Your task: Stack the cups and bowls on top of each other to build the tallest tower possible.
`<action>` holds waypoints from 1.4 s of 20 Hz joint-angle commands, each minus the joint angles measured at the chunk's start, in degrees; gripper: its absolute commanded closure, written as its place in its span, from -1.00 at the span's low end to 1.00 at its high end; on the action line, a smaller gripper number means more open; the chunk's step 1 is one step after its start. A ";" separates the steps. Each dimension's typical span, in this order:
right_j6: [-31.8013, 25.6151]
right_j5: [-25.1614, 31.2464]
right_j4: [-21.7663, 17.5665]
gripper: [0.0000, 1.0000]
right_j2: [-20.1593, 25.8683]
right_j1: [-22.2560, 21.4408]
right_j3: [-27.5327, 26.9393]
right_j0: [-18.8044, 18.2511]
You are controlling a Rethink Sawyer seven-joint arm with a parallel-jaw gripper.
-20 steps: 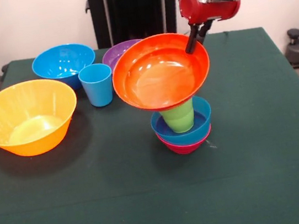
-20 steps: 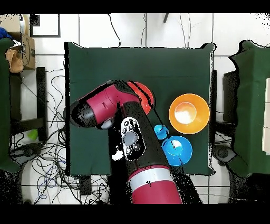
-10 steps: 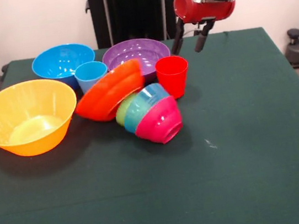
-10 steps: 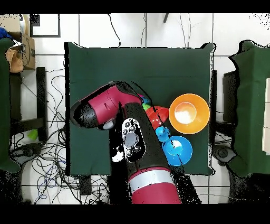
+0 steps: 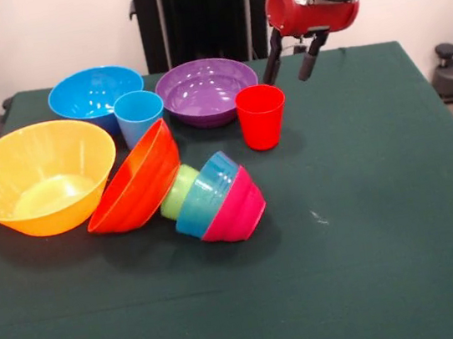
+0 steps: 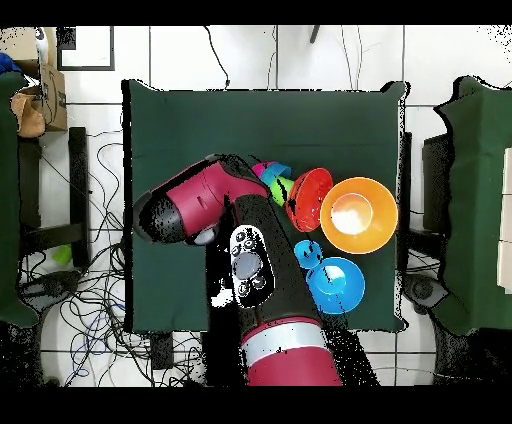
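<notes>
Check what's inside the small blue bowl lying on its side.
The small blue bowl, itself nested in the magenta bowl, holds the green cup; only the cup's protruding rim end shows. Its base and the bowl's interior are hidden.

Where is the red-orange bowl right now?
In the front view the red-orange bowl lies tipped on its side left of centre, between the yellow-orange bowl and the toppled green cup, just in front of the light blue cup.
</notes>
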 commanded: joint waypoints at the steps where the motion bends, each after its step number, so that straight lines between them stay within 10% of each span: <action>1: 6.55 -3.08 1.89 -1.00 -0.06 1.68 0.87 1.97; 9: 7.81 3.25 9.51 -1.00 -0.60 -2.57 4.82 5.96; 17: -1.44 -1.80 -4.12 -1.00 -6.25 11.01 2.04 3.49; 28: -5.60 -8.06 -0.36 -1.00 -0.67 9.24 7.82 -3.82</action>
